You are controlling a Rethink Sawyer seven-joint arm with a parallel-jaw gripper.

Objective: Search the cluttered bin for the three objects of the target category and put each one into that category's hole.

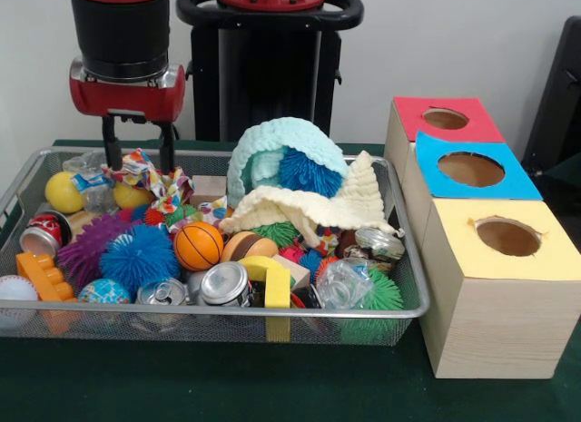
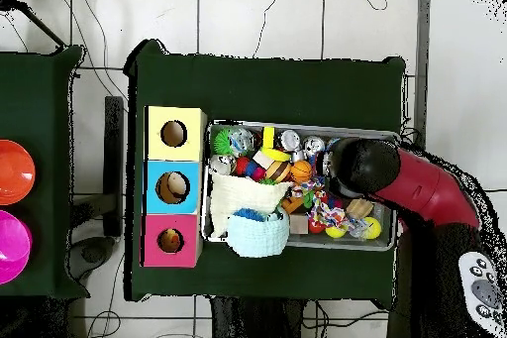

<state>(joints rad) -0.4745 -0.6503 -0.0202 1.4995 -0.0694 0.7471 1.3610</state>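
A green table (image 1: pixel 272 395) holds a full wire bin (image 1: pixel 227 310); the open gripper (image 1: pixel 138 163) hangs over a colourful cloth (image 1: pixel 154 179) at its corner.

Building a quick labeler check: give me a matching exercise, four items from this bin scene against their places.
Items:
1. small orange basketball
2. red-topped wooden box
3. white baseball
4. yellow-topped wooden box

Places, front view:
A. farthest box in the row
B. bin's left front corner
C. nearest box in the row
D. middle of the bin, beside a blue spiky ball

Pairs: 1-D, 2-A, 3-B, 4-C
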